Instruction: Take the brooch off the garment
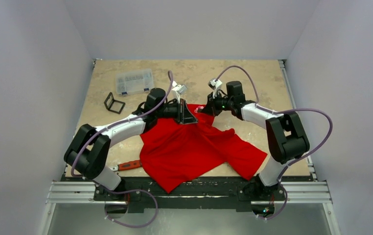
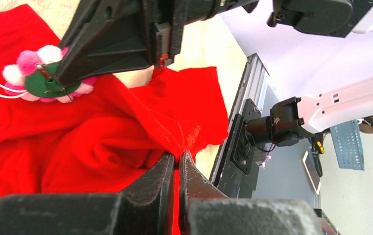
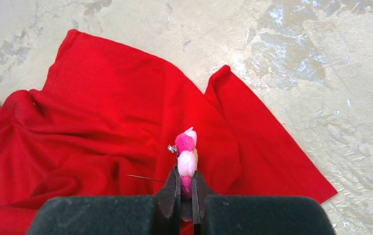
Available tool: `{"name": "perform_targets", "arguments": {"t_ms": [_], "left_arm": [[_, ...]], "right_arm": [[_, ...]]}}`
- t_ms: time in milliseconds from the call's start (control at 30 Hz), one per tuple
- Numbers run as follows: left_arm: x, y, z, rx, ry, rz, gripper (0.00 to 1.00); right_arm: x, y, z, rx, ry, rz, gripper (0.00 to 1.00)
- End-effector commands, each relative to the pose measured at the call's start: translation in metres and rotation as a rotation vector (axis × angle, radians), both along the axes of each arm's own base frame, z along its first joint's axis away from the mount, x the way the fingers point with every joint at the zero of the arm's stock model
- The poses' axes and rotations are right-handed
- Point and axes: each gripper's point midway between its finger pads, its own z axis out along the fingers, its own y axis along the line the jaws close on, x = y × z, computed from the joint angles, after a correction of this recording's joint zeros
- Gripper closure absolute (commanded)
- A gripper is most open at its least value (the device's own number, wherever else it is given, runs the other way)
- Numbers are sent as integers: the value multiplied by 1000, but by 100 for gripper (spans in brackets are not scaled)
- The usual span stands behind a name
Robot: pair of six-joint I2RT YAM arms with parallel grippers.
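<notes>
There are two arms, one left arm (image 1: 121,129) and one right arm (image 1: 259,115), and two claws, a left claw (image 2: 178,157) and a right claw (image 3: 186,178). One red shirt (image 1: 194,152) lies under both claws. One brooch (image 3: 186,155) sits between the right claw's tips. Left of the left claw are one clear box (image 1: 134,81), one black frame (image 1: 114,103) and one red-handled tool (image 1: 126,165). One table (image 1: 253,78) bears them.
</notes>
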Motion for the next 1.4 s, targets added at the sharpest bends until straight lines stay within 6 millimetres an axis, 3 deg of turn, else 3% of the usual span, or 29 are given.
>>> {"name": "perform_targets", "arguments": {"t_ms": [0,133,267,400,700,867,933,1000,1200,1367], "left_arm": [[-11,6,10,-11,-78,-53,100],[-17,12,-9,45,-84,-72,100],[-13,20,-15,96,-171,-63,99],[-13,23,-3,93,-248,-78,61],[-11,60,57,137,-428,-7,25],[-5,78,78,97,-377,74,19],[-11,78,84,68,-387,68,4],[-20,77,92,21,-443,35,0],[-43,82,87,20,-473,-14,0],[-51,54,78,-2,-490,-36,0]], "right_arm": [[34,4,33,15,-116,-21,100],[50,8,67,122,-78,-58,100],[45,8,90,201,-25,-59,100],[29,7,106,289,70,-42,100],[-17,10,148,517,330,46,100],[-43,8,144,531,406,98,100],[-50,7,146,532,411,100,100],[-61,6,145,526,407,120,100],[-99,0,137,483,427,159,100],[-122,3,135,495,408,157,100]]}}
